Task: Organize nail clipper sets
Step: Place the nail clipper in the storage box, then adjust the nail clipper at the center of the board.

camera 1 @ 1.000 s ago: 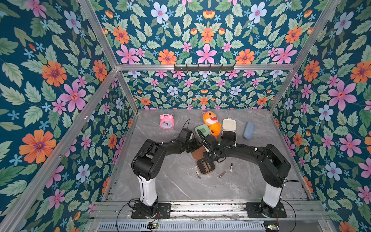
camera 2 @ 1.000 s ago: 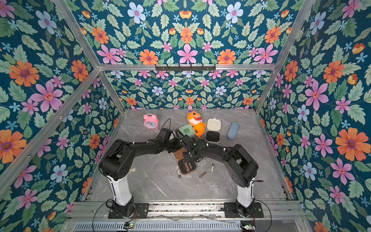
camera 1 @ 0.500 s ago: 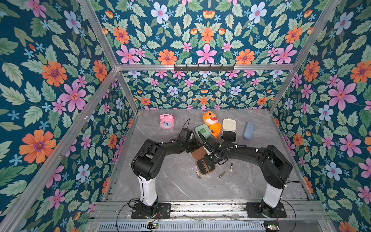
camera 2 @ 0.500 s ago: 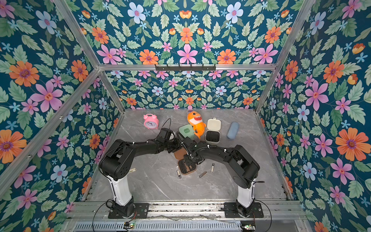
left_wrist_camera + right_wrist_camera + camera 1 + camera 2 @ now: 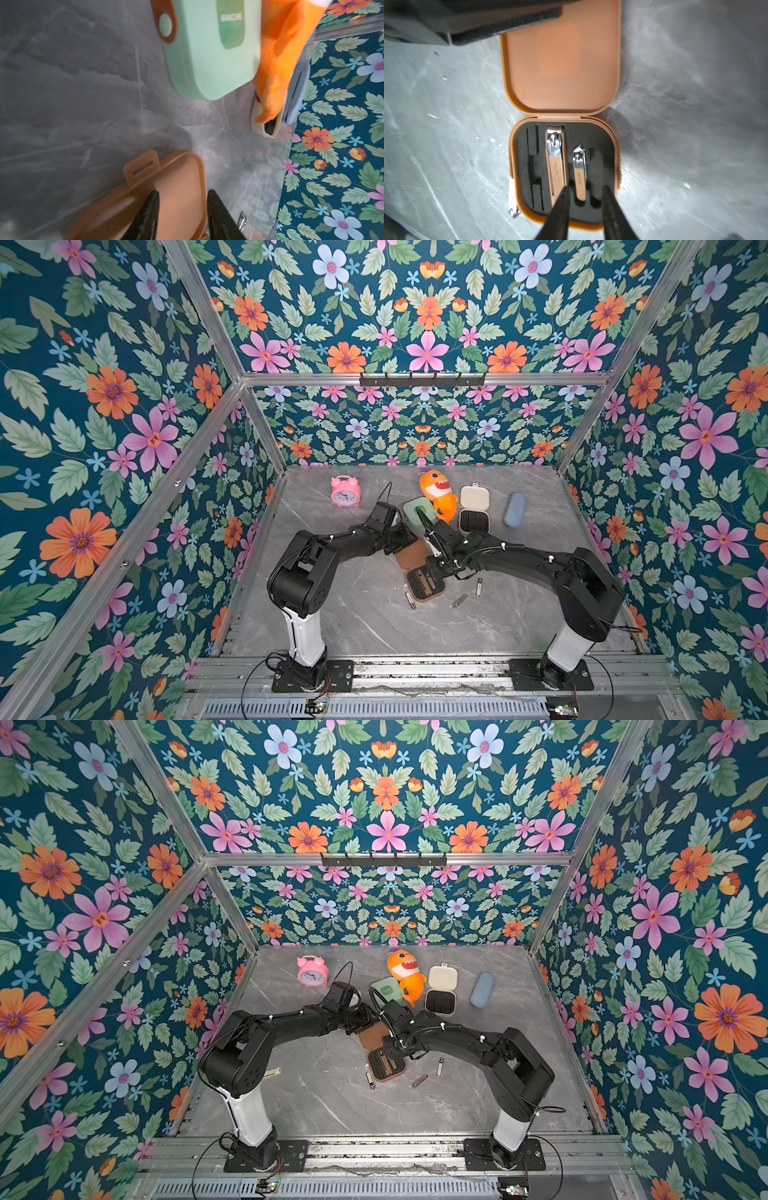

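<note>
Right gripper (image 5: 586,188) hovers spread over the open brown case (image 5: 585,226); two clippers (image 5: 555,158) sit slotted, several tools (image 5: 479,586) lie loose beside it. Left gripper (image 5: 182,192) straddles its lid (image 5: 178,176), grip unclear.

Two clippers (image 5: 555,162) in the open case (image 5: 560,62) — another clipper (image 5: 512,197) beside.

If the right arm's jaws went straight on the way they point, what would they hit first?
Most likely the small nail clipper seated in the open brown case, lying just ahead between the jaws; depth is unclear.
</note>
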{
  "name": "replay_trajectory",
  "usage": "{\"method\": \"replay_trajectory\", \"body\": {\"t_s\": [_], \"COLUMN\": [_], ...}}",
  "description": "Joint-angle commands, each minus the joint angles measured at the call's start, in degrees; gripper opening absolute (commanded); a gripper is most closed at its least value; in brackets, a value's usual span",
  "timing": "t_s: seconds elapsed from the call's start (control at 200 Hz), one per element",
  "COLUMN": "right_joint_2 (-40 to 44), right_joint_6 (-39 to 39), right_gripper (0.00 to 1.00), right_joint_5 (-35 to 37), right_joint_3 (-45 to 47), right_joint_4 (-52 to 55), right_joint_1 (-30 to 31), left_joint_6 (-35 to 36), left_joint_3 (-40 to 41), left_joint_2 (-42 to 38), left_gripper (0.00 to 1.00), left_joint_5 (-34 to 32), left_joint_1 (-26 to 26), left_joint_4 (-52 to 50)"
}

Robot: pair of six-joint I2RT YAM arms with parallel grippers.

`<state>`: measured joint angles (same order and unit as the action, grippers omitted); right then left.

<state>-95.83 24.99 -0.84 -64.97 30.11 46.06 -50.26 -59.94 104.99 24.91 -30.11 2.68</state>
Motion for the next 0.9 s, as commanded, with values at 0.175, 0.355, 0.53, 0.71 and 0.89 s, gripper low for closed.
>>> {"method": "replay_trajectory", "body": {"t_s": [0.175, 0.355, 0.53, 0.71, 0.89], "right_joint_2": [11.15, 15.56, 13.66, 9.73, 5.15], "right_joint_6": [6.80, 12.90, 17.29, 18.47, 16.55], "right_gripper": [0.48, 0.36, 0.22, 0.18, 0.17], "right_joint_5": [1.06, -0.43, -1.27, -1.08, -0.72], "right_joint_3": [10.57, 17.99, 20.11, 20.22, 16.57], "right_joint_4": [7.76, 8.95, 8.09, 5.77, 5.29], "right_joint_1": [0.32, 4.82, 9.26, 9.22, 8.22], "left_joint_6": [3.79, 3.62, 3.46, 3.28, 3.10], "left_joint_3": [-2.18, 0.48, 3.57, 6.04, 7.68], "left_joint_2": [-6.62, -10.42, -12.95, -14.41, -14.99], "left_gripper": [0.50, 0.52, 0.52, 0.52, 0.52], "left_joint_5": [-1.97, -1.88, -1.71, -1.62, -1.61], "left_joint_1": [0.31, 1.44, 2.27, 2.76, 3.17], "left_joint_4": [-4.25, -3.77, -3.03, -2.63, -2.44]}}
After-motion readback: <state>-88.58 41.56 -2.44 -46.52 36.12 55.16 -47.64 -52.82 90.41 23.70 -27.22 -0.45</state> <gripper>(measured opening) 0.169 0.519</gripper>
